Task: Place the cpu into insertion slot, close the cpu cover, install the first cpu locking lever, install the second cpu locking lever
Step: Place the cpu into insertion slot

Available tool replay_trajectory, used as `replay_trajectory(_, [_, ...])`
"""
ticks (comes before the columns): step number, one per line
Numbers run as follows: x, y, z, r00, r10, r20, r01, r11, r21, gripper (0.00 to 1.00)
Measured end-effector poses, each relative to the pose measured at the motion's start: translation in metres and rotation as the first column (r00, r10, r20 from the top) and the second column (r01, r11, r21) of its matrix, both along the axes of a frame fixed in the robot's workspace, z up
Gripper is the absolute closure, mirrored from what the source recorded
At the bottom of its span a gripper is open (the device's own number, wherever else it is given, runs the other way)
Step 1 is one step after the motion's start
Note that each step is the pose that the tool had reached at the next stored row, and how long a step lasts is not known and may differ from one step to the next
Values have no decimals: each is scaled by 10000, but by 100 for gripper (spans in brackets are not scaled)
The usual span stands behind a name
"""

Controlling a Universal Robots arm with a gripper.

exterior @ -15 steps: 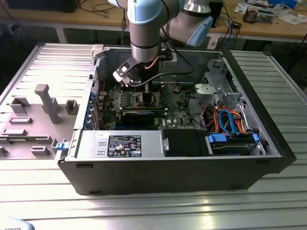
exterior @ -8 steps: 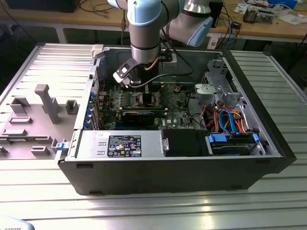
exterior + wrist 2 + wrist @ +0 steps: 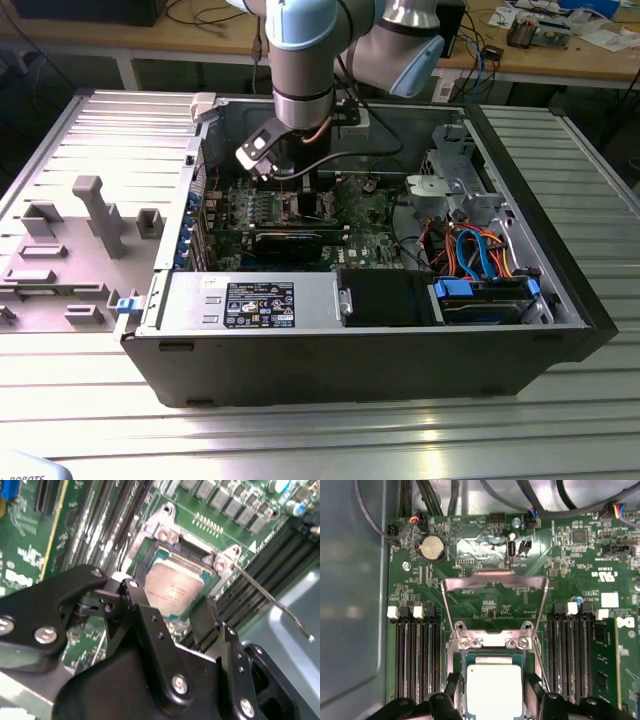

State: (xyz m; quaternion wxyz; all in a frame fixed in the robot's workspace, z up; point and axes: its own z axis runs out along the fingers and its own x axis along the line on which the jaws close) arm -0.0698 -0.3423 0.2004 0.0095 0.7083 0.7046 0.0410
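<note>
Arm: the arm [image 3: 300, 60] reaches down from above into the open computer case [image 3: 560, 300], which lies on its side in the middle of the ribbed metal table [image 3: 580, 160].
Claw: the gripper [image 3: 298, 185] is low over the middle of the green motherboard [image 3: 370, 215]. In both wrist views the gripper [image 3: 171, 604] [image 3: 493, 681] sits astride the chip. Whether it grips the chip or stands clear of it cannot be told.
Chip: the cpu [image 3: 493, 692] [image 3: 172, 585] lies flat in the socket with its silvery-tan top facing up, square to the rim.
Socket: the insertion slot [image 3: 493, 653] is in the middle of the motherboard, between the two banks of long memory slots [image 3: 415, 660]. Its metal rim shows around the chip's far edge.
Lid: the cpu cover [image 3: 495, 583] is open, swung back on its hinge at the socket's far edge. Green board shows through its square opening.
Lever: a thin metal locking lever [image 3: 272, 602] juts out from one socket corner. It lies slantwise over the nearby memory slots and is not latched.
Board: a round coin battery [image 3: 432, 547] sits near the motherboard's far edge, beyond the open lid.
Table: grey fixture blocks [image 3: 90, 230] stand near the table's edge at the exterior view's left, right beside the case.
</note>
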Motion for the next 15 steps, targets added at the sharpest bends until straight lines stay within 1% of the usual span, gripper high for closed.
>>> replay_trajectory(3, [0,1,-5,10000,1,-1,-1,10000,1,39])
replay_trajectory(8, [-1,-1,-56,10000,1,-6,-1,10000,-4,39])
replay_trajectory(13, [1,2,-69,10000,1,3,-1,10000,10,38])
replay_trajectory(14, [1,1,-68,10000,0,1,0,10000,5,32])
replay_trajectory(15, [1,1,-65,10000,0,-2,0,10000,-2,32])
